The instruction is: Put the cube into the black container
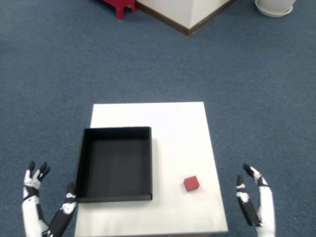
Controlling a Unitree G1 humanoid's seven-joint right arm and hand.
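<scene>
While its fingers [253, 174] stand apart and curl upward around nothing, the right hand [254, 200] hovers off the right edge of the table [173, 123], palm turned inward, touching neither the tabletop nor anything on it. Only a few of its black-tipped digits show; the rest are hidden behind them, so an exact count cannot be told. One red cube [191, 183] lies on the white surface, near the right hand but apart from it, toward the front right part of the table. To the cube's left, with a strip of bare tabletop between them, sits one black container [81, 163], a shallow square tray with low walls, holding nothing inside. The cube is outside it. Left of the container, at the lower left corner of the view, the left hand [42, 202] is raised with its fingers likewise spread, one dark fingertip close to the container's front left corner. One table stands on blue carpet [59, 69]. Farther off are a white cabinet corner [185, 12], part of a red stool [120, 6], and a white round base [274, 7] at the top right.
</scene>
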